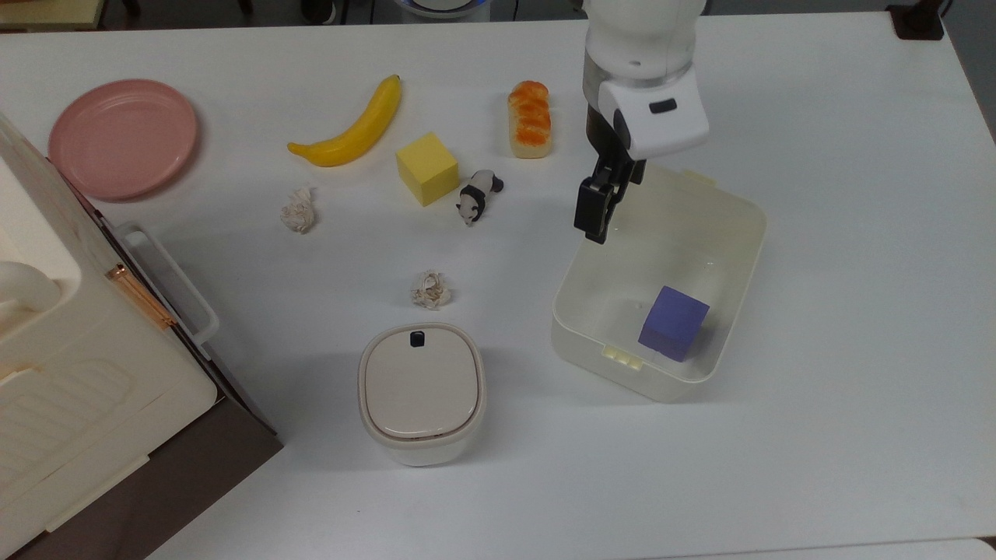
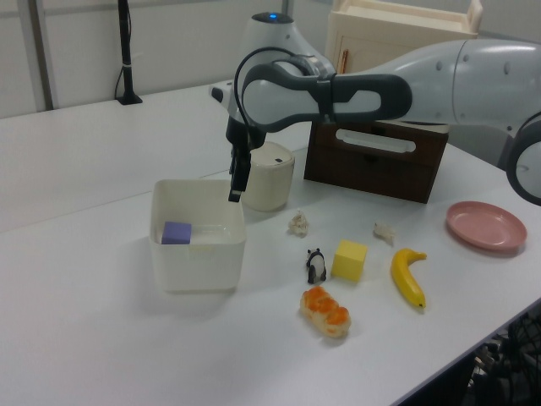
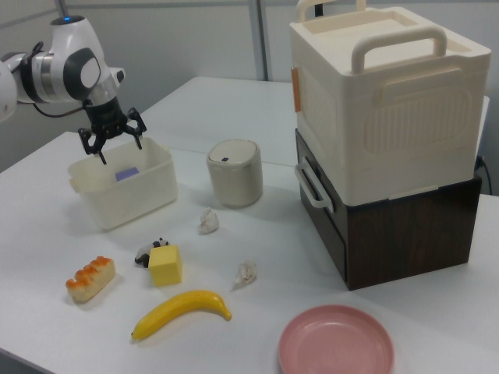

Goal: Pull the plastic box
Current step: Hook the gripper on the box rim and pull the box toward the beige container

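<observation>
The plastic box (image 1: 745,250) is a cream-white open tub at the top view's right, with a purple cube (image 1: 673,323) in one corner of it. The box also appears in the left view (image 2: 199,254) and the right view (image 3: 117,204). My gripper (image 1: 597,222) hangs over the box's rim near the corner closest to the toy panda. In the left view the gripper (image 2: 234,186) is at the box's far right corner. The right view shows the gripper (image 3: 111,142) with its fingers spread open just above the rim, holding nothing.
A lidded beige bin (image 1: 422,393) stands at the top view's lower middle. A panda toy (image 1: 478,194), yellow cube (image 1: 426,167), bread (image 1: 530,118), banana (image 1: 350,128) and two paper balls lie left of the box. A pink plate (image 1: 123,136) and a cream case (image 1: 70,350) sit at the top view's left.
</observation>
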Tool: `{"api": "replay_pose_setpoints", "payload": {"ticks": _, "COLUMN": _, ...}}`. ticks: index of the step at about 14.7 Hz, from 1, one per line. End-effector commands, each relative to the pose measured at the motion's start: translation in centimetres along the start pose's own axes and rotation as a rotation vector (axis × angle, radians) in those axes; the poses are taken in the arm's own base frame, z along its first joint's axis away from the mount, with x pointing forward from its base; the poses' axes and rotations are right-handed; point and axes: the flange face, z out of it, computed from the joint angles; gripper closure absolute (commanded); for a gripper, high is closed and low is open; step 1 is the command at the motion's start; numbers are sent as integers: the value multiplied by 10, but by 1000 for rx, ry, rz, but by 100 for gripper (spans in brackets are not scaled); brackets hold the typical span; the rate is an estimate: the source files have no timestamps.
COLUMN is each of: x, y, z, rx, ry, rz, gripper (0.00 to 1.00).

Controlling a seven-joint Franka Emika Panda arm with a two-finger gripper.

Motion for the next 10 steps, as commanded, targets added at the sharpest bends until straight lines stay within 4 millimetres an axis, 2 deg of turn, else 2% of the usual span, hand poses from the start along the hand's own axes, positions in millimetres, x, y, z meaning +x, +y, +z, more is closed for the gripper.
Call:
{"api": "replay_pose_setpoints", "payload": {"ticks": 1, "x": 6, "y": -5, "z": 28, "rx": 9, "ry": -28, "rz": -5, "gripper": 0}}
{"api": "replay_pose_setpoints", "payload": {"ticks": 4, "x": 5, "y": -4, "z": 45, "rx": 3, "ry": -62, "rz": -23, "gripper": 0}}
{"api": "replay_pose_setpoints", "payload": {"ticks": 10, "x": -7, "y": 2, "z": 55, "rx": -9, "ry": -114, "rz": -69, "gripper": 0}}
